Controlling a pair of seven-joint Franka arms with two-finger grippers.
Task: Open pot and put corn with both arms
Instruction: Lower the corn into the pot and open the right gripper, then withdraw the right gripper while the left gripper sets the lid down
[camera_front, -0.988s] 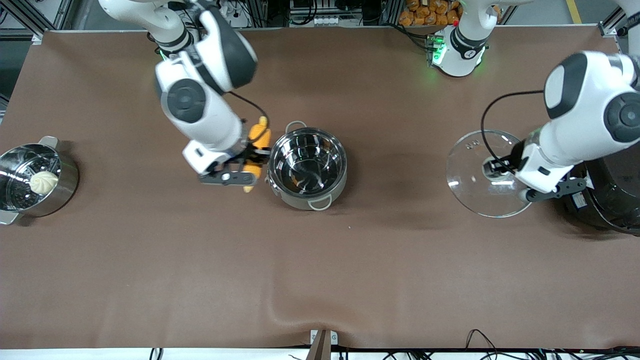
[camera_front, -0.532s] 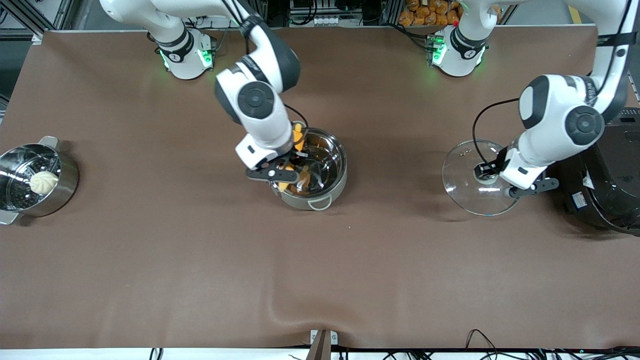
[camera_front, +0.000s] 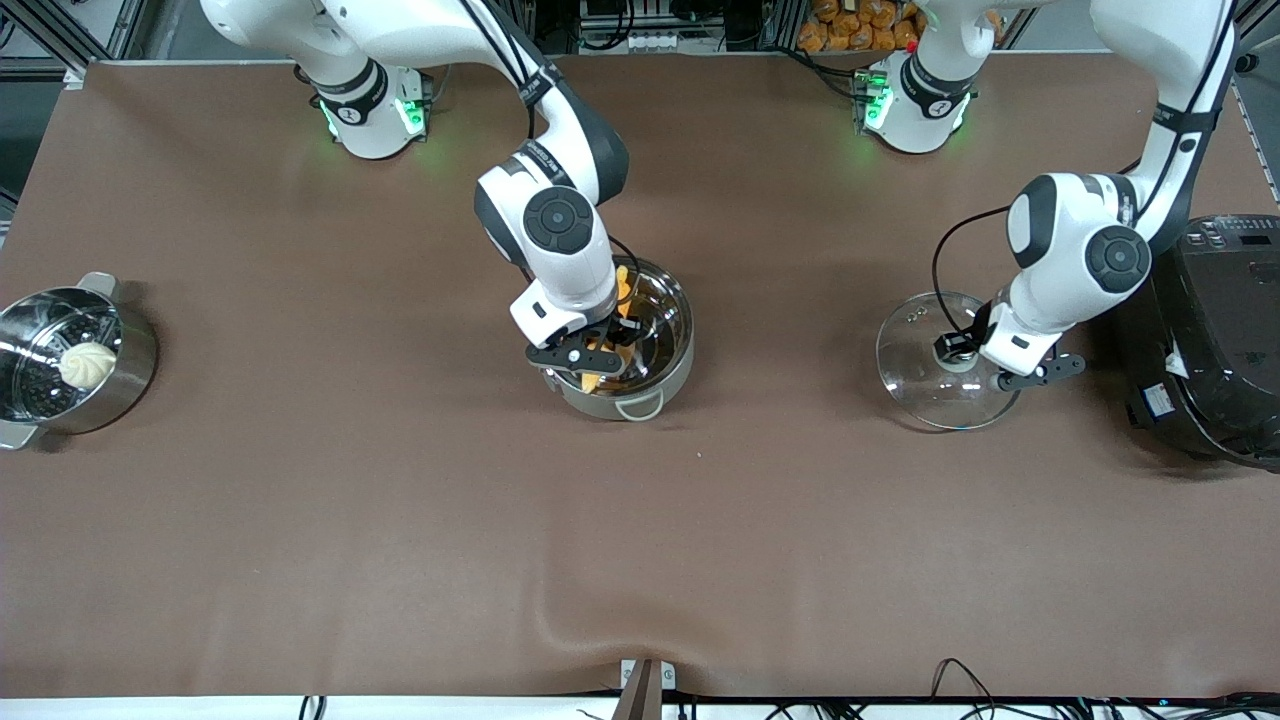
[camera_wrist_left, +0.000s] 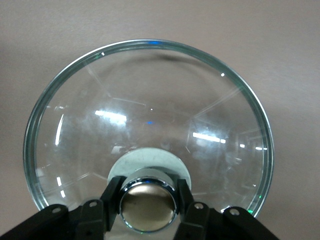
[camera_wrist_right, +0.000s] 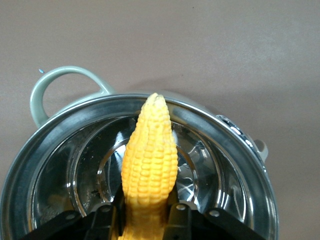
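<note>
Steel pot (camera_front: 628, 340), mid-surface, stands uncovered; its glass lid (camera_front: 925, 362), lowered toward the surface since a second ago, is clamped by the left end effector (camera_wrist_left: 148, 202). Corn (camera_wrist_right: 150, 165), formerly beside the pot, is now gripped over its mouth by the right end effector (camera_front: 592, 352); release seems next.

The round shiny steel pot (camera_front: 625, 345) stands open, but its mouth is largely taken up by the right claw (camera_front: 600, 352) clamping the yellow-orange corn cob (camera_wrist_right: 150, 165) over it. Toward the left arm's end from the pot, brown tabletop (camera_front: 780, 350) lies bare up to the clear glass lid (camera_front: 935, 360), whose knob the left claw (camera_wrist_left: 148, 200) grips; just beside the lid looms the big black rice cooker (camera_front: 1215, 340).
</note>
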